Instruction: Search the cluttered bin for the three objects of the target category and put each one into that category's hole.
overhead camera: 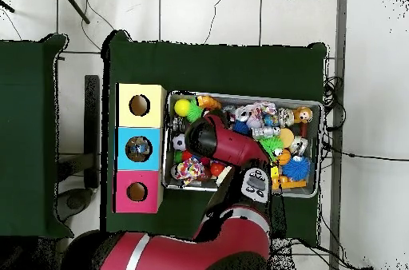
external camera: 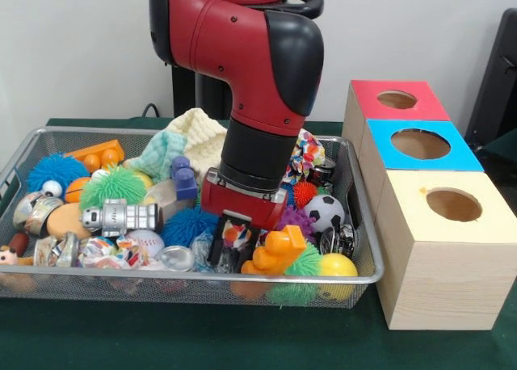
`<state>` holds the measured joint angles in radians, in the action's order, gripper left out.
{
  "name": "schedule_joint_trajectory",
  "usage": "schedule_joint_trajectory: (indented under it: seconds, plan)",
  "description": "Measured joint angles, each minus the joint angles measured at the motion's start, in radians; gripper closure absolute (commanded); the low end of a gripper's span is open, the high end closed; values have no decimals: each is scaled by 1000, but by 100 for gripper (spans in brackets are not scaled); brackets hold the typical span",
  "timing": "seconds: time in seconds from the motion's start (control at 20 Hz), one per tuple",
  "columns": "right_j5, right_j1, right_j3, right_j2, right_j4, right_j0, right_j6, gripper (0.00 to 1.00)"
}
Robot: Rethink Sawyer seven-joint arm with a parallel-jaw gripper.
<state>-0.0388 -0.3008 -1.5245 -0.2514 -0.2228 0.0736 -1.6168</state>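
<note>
While the arm reaches down into the wire bin [external camera: 365,278], its tool [external camera: 234,242] is buried among the toys at the near rim, beside an orange figure [external camera: 275,251] and a yellow ball [external camera: 338,266]; I cannot tell how far it is open or whether it has hold of anything. Which category is wanted cannot be read, so the target objects presumably lie somewhere in that clutter. Beside the bin stand three boxes: the cream box [external camera: 452,224] nearest, then the blue box [external camera: 420,148], then the red box [external camera: 397,101]. From overhead the blue hole seems to hold something, so perhaps one item is sorted; most work looks undone.
</note>
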Motion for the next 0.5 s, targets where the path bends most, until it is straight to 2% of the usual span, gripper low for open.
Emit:
schedule_joint_trajectory:
  seconds: [0.5]
  plan:
    - [-32, -23, -5, 29, 0, 33, 0, 0]
